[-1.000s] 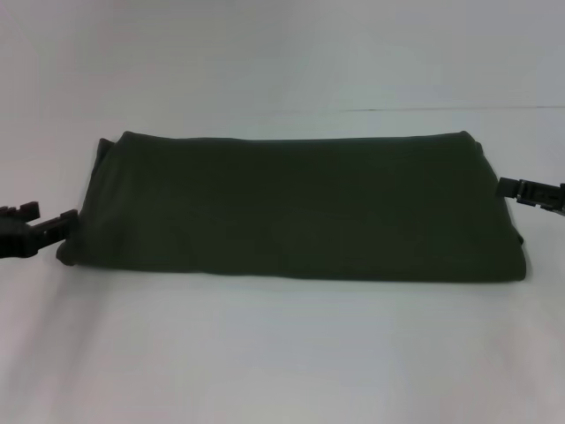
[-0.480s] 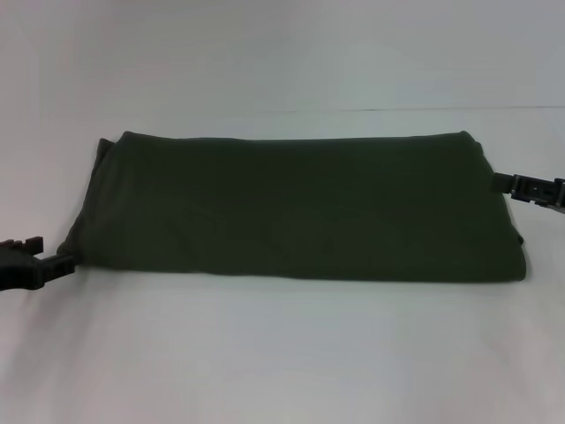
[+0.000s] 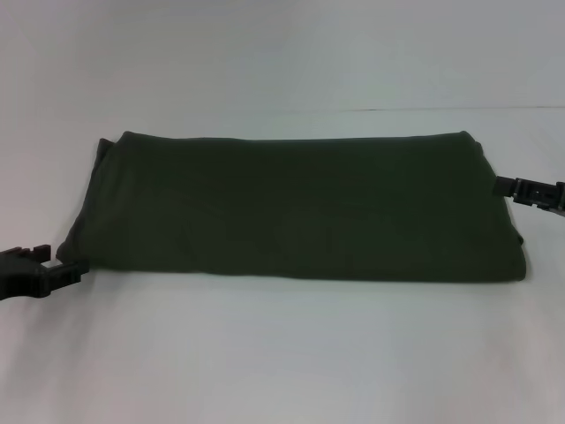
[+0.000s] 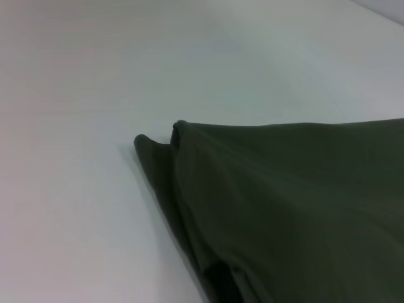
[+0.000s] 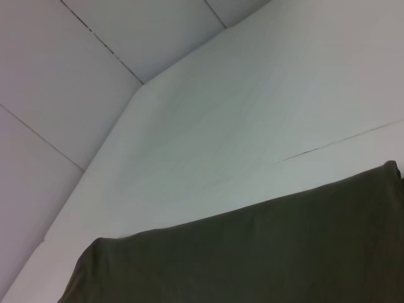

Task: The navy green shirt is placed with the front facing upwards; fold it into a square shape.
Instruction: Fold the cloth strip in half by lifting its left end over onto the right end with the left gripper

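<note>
The navy green shirt [image 3: 291,208] lies folded into a wide flat band across the white table, plain green side up, no lettering showing. My left gripper [image 3: 51,262] sits low at the shirt's near left corner, open, its fingertips just at the cloth edge and nothing held. My right gripper [image 3: 510,187] hovers above the shirt's right edge, about halfway along it. The left wrist view shows the layered corner of the shirt [image 4: 284,208]. In the right wrist view a long edge of the shirt [image 5: 252,259] lies flat on the table.
White table [image 3: 282,353] all around the shirt, with a thin seam line [image 3: 441,109] behind it. Pale wall panels [image 5: 76,76] rise past the table's far edge.
My left gripper has slid along the shirt's left side toward the near corner, dropping lower in the head view. The right gripper and the shirt have hardly moved.
</note>
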Tool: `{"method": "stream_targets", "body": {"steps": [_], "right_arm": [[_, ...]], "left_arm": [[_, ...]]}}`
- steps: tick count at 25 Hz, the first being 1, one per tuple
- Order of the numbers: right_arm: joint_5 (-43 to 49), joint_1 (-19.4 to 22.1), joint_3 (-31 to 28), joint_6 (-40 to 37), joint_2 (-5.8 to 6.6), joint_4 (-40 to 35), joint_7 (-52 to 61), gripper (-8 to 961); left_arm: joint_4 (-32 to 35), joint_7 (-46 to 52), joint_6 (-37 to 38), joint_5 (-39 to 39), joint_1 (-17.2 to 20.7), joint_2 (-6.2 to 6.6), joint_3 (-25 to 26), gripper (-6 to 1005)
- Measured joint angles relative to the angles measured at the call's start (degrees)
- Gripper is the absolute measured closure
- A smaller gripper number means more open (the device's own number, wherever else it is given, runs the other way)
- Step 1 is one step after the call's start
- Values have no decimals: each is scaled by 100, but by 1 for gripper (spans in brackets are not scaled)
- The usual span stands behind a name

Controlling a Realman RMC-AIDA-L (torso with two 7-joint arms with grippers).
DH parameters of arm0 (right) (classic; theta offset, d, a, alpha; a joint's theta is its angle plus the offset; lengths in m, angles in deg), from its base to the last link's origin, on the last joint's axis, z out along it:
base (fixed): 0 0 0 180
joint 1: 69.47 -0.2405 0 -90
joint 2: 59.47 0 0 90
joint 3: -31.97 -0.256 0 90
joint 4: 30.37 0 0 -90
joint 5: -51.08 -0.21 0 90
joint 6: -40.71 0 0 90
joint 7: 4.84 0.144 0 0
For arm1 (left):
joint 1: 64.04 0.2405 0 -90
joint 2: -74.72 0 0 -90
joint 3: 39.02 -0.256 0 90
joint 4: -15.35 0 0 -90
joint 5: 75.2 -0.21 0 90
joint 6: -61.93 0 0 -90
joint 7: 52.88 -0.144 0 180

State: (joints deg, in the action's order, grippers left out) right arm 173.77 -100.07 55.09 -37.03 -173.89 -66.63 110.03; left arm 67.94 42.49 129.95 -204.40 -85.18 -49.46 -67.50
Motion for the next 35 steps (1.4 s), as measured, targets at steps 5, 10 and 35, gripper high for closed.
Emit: {"method": "stream_targets", "body": {"steps": [5, 10, 35], "right_arm": [[0, 9, 0, 0, 0, -1, 0, 275], [0, 11, 8, 2, 0, -4, 0, 276], [784, -66, 377, 654, 59, 6, 618, 276]], "left_arm": [[-3, 18, 4, 0, -31, 0, -92, 350], [-3, 30, -15, -10, -61, 0, -162, 415], [72, 143, -39, -115, -92, 14, -123, 1001]]}}
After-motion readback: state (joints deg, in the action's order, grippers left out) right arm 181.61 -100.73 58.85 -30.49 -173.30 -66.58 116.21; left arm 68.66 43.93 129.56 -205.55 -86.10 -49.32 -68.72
